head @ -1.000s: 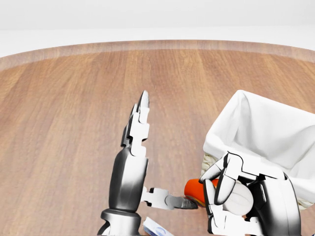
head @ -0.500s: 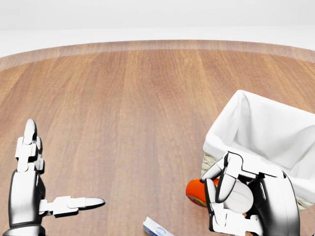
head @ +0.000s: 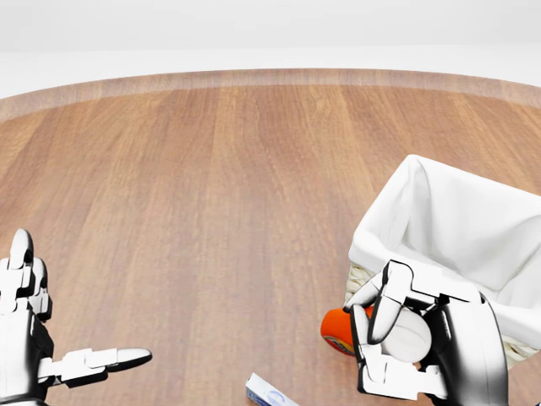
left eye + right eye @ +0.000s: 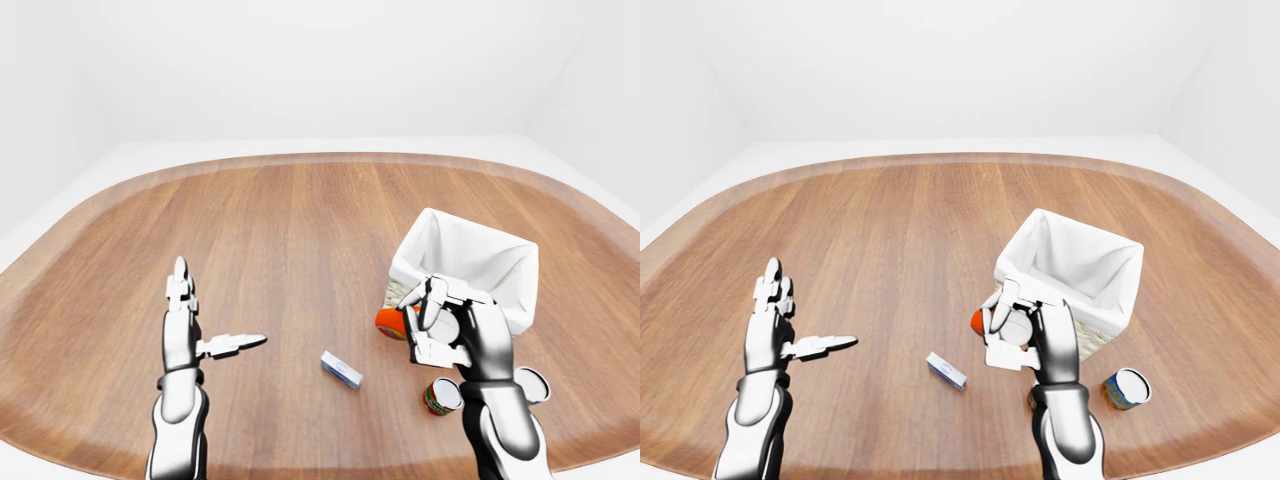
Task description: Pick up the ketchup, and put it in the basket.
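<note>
The ketchup (image 3: 336, 331) is an orange-red bottle lying on the wooden table against the lower left corner of the basket (image 3: 397, 199), a woven box with a white cloth lining. My right hand (image 3: 373, 337) is directly in front of the bottle's right end with its fingers curled, partly hiding that end. Whether the fingers close round the bottle does not show. My left hand (image 4: 220, 304) is far to the left, open, fingers pointing up and thumb pointing right, with nothing in it.
A small white and blue box (image 4: 342, 369) lies on the table between the hands. A red and green can (image 4: 441, 396) stands below the right hand. A blue and yellow can (image 4: 1127, 388) stands right of the right arm. The table's rim curves round the scene.
My left hand has drawn back from beside the ketchup to the far lower left of the head view. The right hand and the ketchup have barely moved.
</note>
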